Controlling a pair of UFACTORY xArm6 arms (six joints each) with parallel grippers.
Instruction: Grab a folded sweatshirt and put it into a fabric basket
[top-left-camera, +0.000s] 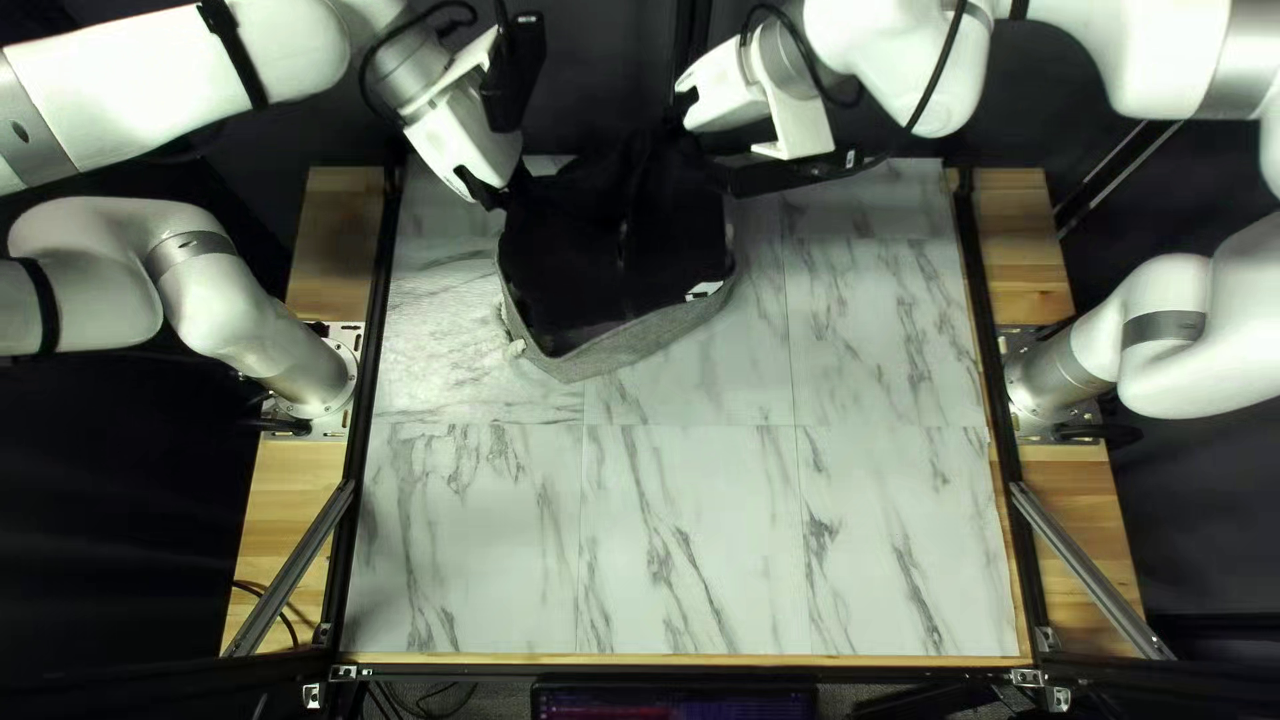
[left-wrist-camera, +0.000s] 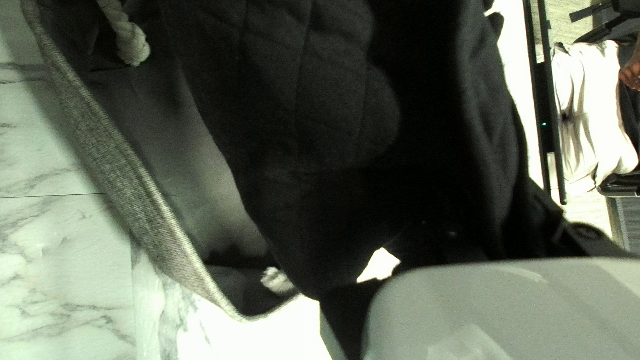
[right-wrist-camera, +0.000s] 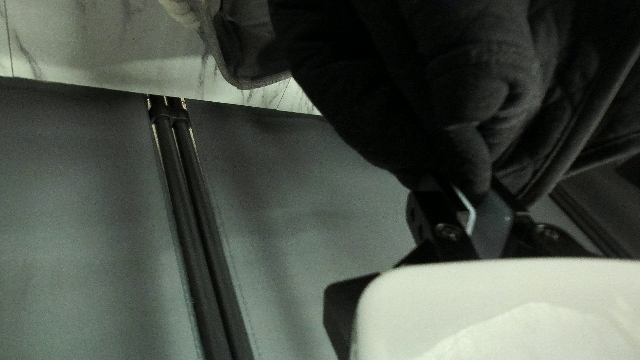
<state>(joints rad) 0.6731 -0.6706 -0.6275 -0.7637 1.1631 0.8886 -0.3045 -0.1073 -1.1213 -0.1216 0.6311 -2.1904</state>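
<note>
Here we go, right over the target: the sweatshirt [top-left-camera: 614, 220] is stretched across the mouth of the fabric basket [top-left-camera: 647, 344], dark cloth covering most of the opening, its upper part up at my two grippers. My right gripper [right-wrist-camera: 471, 191] has a bunch of it, both fingers drawn in on a thick fold. Over on the other side, my left gripper [top-left-camera: 491, 194] is right at the cloth, but the sweatshirt hides its tips and I can't tell whether it is closed on anything.

This is soft, floppy stuff, and judging by those padded folds it's thick, fairly heavy for a garment but nothing fragile. It should grip well, not slip, though a lone pinch would let the rest sag and unfold. Best hold is a deep bite through all the layers at two opposite edges, kept level.

And the basket! Grey woven wall, looks soft-sided, so a dragging hem could pull it askew. Inside, the left wrist view gives me smooth lining [left-wrist-camera: 200, 173] beside the cloth and a knotted rope handle [left-wrist-camera: 132, 45]. I can't make out whether the sweatshirt reaches the bottom. I judge we're in the closing stretch: lower evenly, tuck the edges inside the rim, then let go.
</note>
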